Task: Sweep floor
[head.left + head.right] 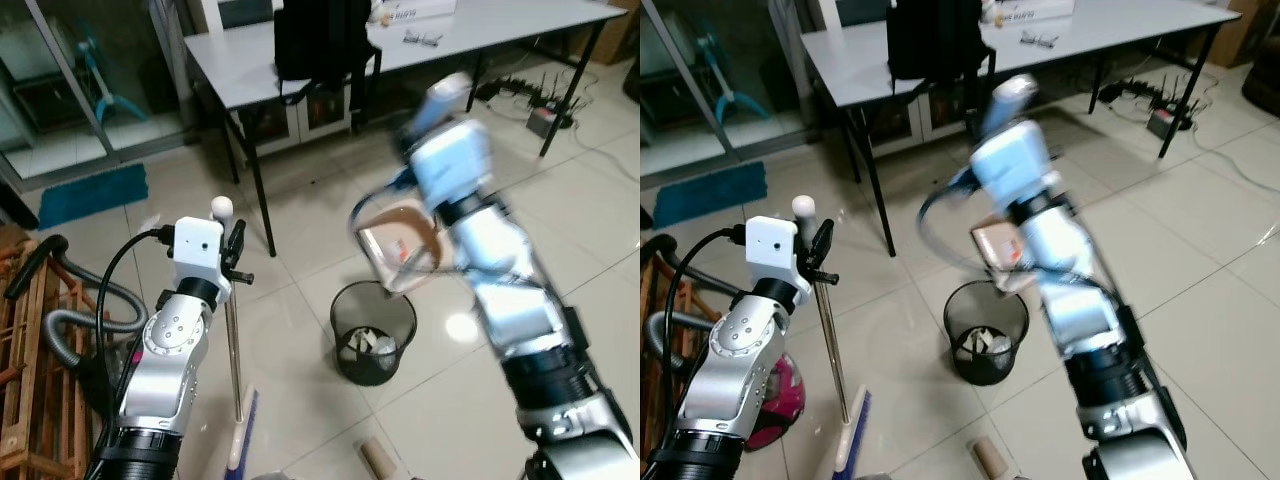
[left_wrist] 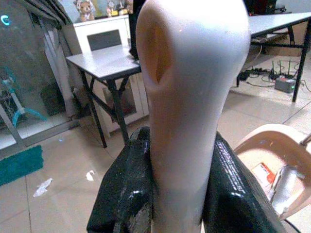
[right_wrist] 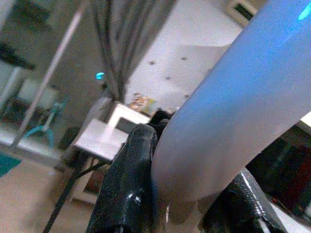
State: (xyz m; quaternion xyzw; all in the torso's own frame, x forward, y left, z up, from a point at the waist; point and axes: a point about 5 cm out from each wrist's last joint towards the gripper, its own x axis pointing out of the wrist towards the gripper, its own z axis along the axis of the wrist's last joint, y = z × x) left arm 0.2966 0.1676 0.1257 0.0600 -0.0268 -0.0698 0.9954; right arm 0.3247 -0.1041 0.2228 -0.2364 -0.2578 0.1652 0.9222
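A grey table [image 1: 300, 60] stands across the far side of the tiled floor [image 1: 560, 230], with a black backpack [image 1: 320, 40] on its near edge and cables with a power strip [image 1: 545, 120] on the tiles beneath its right end. At the floor's left edge lies a grey vacuum hose [image 1: 70, 320] beside a wooden rack [image 1: 30, 380], and a teal mat [image 1: 90, 192] lies by the glass door.

My right arm reaches forward, blurred, over the middle of the floor. My right gripper [image 3: 187, 194] is clamped on the pale handle [image 3: 228, 107] of the dustpan [image 1: 400, 240], one black finger [image 3: 129, 184] pressed to each side. The beige pan hangs tilted just above the black mesh bin [image 1: 373, 330], with bits of rubbish in it. The bin holds crumpled paper.

My left gripper [image 2: 182, 194] is closed on the white top of the broom [image 1: 233, 340], gripping just below its rounded end [image 1: 221, 207]. The broom stands upright to the left of the bin, its thin pole running down to a blue head [image 1: 243, 440] on the tiles.

A cardboard tube [image 1: 380, 460] lies on the floor near the bin, at the near edge.
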